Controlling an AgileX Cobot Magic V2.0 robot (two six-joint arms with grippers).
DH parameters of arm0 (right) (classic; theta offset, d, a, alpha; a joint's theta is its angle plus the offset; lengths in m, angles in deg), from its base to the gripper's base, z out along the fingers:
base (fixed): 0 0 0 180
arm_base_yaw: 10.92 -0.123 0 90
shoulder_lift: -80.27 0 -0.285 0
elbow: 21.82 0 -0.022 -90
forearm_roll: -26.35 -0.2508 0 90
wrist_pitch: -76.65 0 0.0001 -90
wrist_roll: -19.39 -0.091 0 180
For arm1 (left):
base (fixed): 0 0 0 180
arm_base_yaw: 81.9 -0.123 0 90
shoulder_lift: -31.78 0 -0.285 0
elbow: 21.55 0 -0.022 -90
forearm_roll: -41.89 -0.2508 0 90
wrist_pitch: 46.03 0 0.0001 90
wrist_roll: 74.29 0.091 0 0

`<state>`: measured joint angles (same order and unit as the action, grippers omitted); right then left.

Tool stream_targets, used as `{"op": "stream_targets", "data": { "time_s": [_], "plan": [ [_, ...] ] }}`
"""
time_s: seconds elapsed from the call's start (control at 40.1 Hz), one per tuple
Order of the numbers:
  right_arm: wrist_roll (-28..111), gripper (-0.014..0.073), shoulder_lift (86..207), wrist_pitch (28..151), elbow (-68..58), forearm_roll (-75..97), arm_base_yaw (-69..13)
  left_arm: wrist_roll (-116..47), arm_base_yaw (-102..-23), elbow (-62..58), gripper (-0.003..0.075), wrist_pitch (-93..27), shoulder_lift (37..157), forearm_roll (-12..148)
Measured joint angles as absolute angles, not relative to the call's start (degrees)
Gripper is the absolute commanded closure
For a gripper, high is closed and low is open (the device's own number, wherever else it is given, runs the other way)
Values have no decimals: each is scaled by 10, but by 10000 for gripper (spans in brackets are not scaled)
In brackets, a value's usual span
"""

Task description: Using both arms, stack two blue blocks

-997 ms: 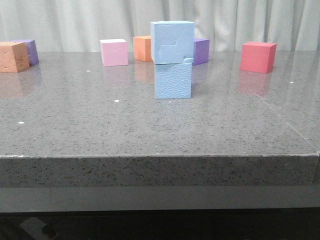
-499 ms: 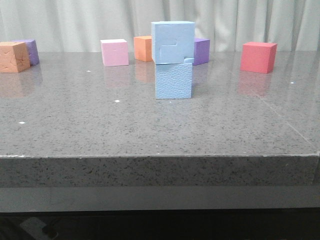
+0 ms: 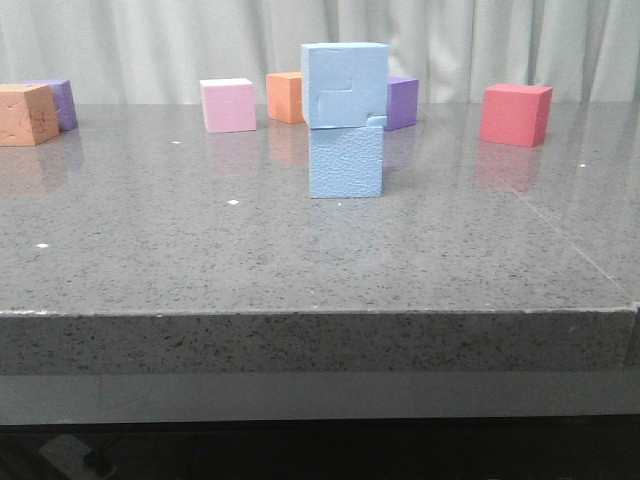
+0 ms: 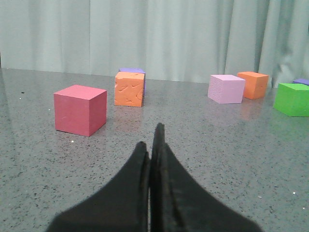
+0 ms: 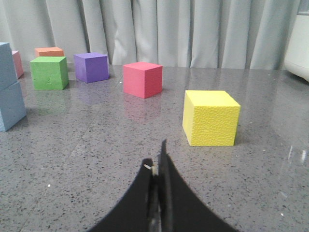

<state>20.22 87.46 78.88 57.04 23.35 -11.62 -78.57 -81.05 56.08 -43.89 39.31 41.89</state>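
Two pale blue blocks stand stacked mid-table in the front view: the upper blue block [image 3: 345,84] rests on the pebbled lower blue block [image 3: 346,161], slightly offset. The stack also shows at the edge of the right wrist view, upper block [image 5: 5,58] on lower block [image 5: 10,106]. Neither arm appears in the front view. My left gripper [image 4: 150,140] is shut with nothing between its fingers, low over the table. My right gripper [image 5: 157,157] is likewise shut and empty, well away from the stack.
In the front view, an orange cube [image 3: 26,113], purple cubes [image 3: 60,102] [image 3: 402,102], a pink cube [image 3: 228,105], another orange cube [image 3: 285,97] and a red cube [image 3: 515,114] line the back. A yellow cube [image 5: 211,117] and green cube [image 5: 49,72] show in the right wrist view.
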Motion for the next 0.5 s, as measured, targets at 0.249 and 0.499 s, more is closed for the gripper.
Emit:
{"op": "stream_targets", "data": {
  "time_s": [0.249,0.499],
  "plan": [
    [145,713,875,785,570,264,-116,-786,-810,561,741,-439,393,419],
    [140,713,875,759,570,259,-116,-786,-810,561,741,-439,393,419]
  ]
}}
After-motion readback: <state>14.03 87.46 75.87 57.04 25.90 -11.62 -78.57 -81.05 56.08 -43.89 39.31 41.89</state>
